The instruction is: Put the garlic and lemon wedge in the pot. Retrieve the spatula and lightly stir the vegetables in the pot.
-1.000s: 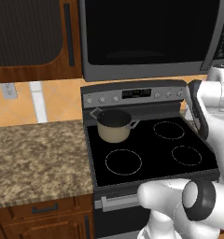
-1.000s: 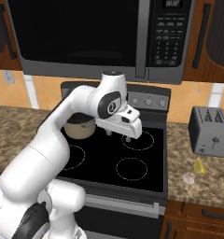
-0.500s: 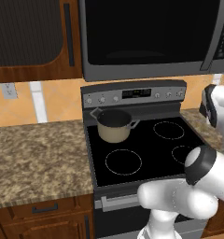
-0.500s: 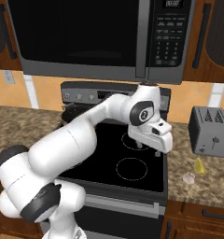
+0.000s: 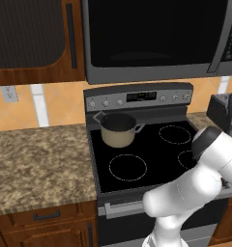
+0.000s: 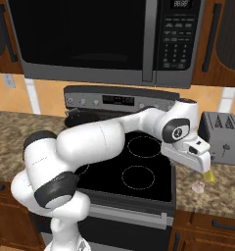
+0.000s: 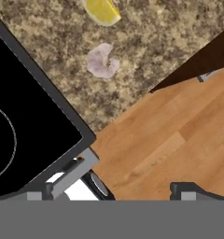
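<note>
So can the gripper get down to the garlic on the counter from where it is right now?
Probably yes. The open gripper hangs well above and off to the side of the garlic, which lies bare on the counter. The lemon wedge sits beside it, apart, so nothing blocks a descent.

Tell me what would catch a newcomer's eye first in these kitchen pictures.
The big white robot arm sweeps across the black glass stovetop toward the right-hand counter, where a small whitish-pink garlic bulb and a pale-yellow lemon wedge lie. A small beige saucepan sits on the stove's back left burner.
</note>
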Tool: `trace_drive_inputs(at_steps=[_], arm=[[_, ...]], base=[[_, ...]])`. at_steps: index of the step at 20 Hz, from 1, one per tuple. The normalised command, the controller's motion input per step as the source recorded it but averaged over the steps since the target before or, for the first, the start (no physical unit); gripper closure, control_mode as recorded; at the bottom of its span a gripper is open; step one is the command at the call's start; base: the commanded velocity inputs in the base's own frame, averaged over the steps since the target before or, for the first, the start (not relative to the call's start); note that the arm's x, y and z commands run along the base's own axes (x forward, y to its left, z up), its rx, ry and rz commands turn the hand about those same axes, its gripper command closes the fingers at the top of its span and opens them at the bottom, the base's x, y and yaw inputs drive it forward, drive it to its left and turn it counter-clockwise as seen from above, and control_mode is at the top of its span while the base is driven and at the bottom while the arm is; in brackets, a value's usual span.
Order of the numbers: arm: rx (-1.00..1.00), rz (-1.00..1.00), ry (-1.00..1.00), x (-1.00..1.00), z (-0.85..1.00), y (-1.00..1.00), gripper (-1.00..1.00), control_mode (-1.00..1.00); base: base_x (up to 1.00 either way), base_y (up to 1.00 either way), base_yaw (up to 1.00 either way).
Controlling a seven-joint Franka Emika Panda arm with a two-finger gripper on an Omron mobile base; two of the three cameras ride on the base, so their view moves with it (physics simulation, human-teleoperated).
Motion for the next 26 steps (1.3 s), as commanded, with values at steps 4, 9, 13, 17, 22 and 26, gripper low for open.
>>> trace_drive_inputs(at_steps=[4,9,13,17,22,26], arm=[[0.00,0.00,0.00,0.00,-0.41,-0.43,-1.00,-1.00],[0.00,0.00,0.00,0.10,-0.48,-0.22,-1.00,-1.00],[0.04,0.00,0.00,0.23,-0.41,-0.02,-1.00,-1.00],[0.03,0.00,0.00,0.43,-0.29,-0.03,-1.00,-1.00],[0.00,0.00,0.00,0.32,-0.26,-0.13,-1.00,-1.00],[0.00,0.00,0.00,0.19,-0.21,-0.28,-1.00,-1.00]], base=[[0.00,0.00,0.00],[0.00,0.00,0.00],[0.00,0.00,0.00],[0.00,0.00,0.00],[0.00,0.00,0.00],[0.00,0.00,0.00]])
